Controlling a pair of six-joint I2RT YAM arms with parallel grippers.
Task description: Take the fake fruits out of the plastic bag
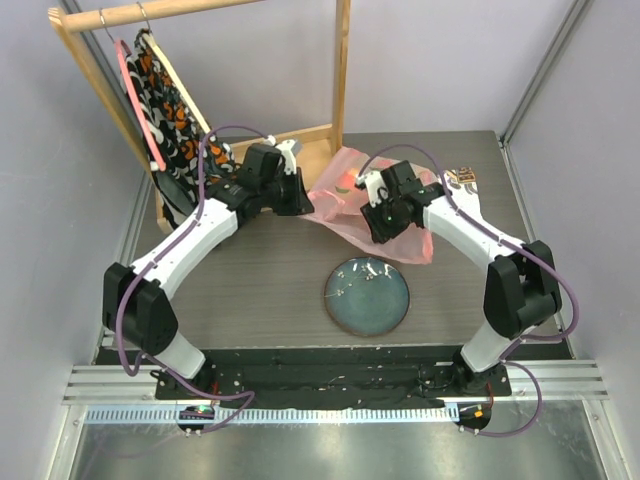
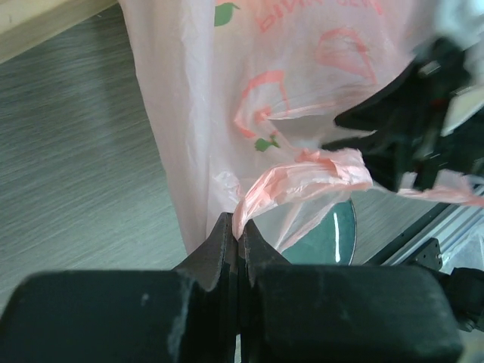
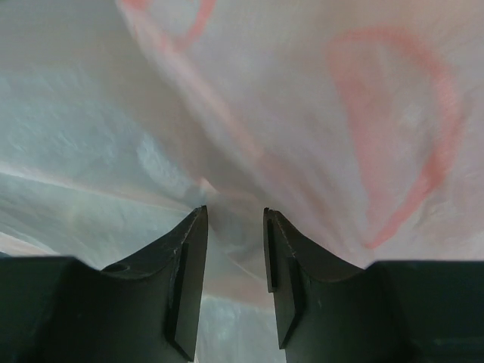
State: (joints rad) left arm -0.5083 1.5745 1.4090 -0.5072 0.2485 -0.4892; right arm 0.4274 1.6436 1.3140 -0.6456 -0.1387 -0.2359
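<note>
The pink translucent plastic bag (image 1: 338, 198) lies crumpled at the back middle of the table. My left gripper (image 1: 303, 203) is shut on a twisted strip of its edge (image 2: 302, 178), the jaws (image 2: 240, 227) pressed together and the film drawn taut. My right gripper (image 1: 380, 232) is down on the bag's right part. In the right wrist view its jaws (image 3: 235, 215) stand partly closed with the bag's film beyond them, not gripped. The fake fruits are hidden; I see only film and pink and green print.
A dark teal plate (image 1: 367, 295) sits in front of the bag, also visible through the film in the left wrist view (image 2: 340, 234). A wooden rack (image 1: 340, 70) with a patterned cloth (image 1: 170, 100) stands at the back left. A small brown object (image 1: 462, 177) lies at the back right.
</note>
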